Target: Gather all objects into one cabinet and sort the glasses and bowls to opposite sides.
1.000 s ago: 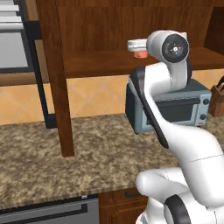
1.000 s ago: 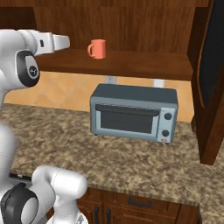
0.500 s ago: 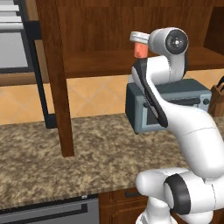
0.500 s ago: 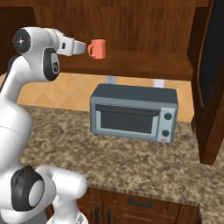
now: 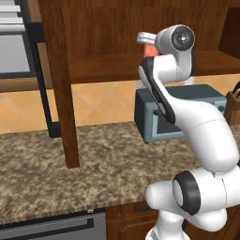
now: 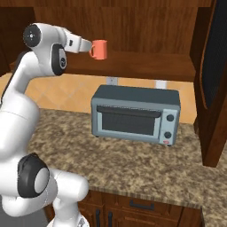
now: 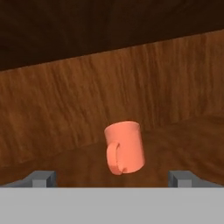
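The jaws stand wide apart and hold nothing: in the hand view the two finger tips rise far from each other at the bottom, and the salmon-orange mug (image 7: 125, 147) stands between them but further in, not yet touched. The gripper (image 6: 88, 45) points level into the cabinet (image 6: 146, 66) and is just beside the mug in the right base view. The mug stands upright on the cabinet floor, near the back wall, above the toaster oven (image 6: 135, 114) that sits on the counter (image 6: 146, 166). I judge the mug to be light, stiff and rather smooth, so it can slip or tip over if one finger pushes it first; it may also break in a fall. The best hold is probably across the round body, at middle height, with the handle kept out of the way of the fingers. The hand view shows the handle, which turns toward the camera and a little to the left; the base views do not make this clear. In the left base view the white arm covers most of the mug, and the right base view shows it whole.
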Motion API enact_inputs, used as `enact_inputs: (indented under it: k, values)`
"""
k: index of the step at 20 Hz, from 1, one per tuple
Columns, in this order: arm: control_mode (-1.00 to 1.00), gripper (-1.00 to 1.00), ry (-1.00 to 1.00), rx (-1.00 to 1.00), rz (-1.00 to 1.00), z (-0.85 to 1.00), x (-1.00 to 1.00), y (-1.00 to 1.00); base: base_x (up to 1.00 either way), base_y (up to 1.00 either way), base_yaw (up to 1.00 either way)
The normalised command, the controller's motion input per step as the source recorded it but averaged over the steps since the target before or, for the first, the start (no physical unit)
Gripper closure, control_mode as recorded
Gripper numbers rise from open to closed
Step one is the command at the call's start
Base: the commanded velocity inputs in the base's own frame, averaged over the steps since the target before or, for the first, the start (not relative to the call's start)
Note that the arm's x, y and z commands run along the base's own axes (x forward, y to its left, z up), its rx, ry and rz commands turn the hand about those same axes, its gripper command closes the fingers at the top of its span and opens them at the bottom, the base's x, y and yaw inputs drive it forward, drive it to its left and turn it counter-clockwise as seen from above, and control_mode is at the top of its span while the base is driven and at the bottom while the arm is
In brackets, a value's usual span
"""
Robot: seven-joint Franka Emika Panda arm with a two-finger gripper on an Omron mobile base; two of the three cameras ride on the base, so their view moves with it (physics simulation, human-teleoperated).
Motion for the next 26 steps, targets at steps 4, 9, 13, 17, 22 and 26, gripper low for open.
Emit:
enact_inputs:
  k: [4,9,13,17,22,26]
  values:
    - [-1.00,-1.00,0.07,-0.04,0.00,-0.11,0.21,-0.13,0.00,0.00,0.00]
    - [-1.00,-1.00,0.02,-0.01,0.00,-0.25,0.22,-0.02,0.00,0.00,0.00]
    - [-1.00,-1.00,0.03,0.00,0.00,-0.23,0.30,0.00,0.00,0.00,0.00]
    - [-1.00,-1.00,0.04,0.00,0.00,-0.11,0.37,-0.03,0.00,0.00,0.00]
    - [-1.00,-1.00,0.03,0.00,0.00,-0.09,0.33,-0.03,0.00,0.00,0.00]
    - [-1.00,-1.00,0.03,0.00,0.00,-0.20,0.29,-0.01,0.00,0.00,0.00]
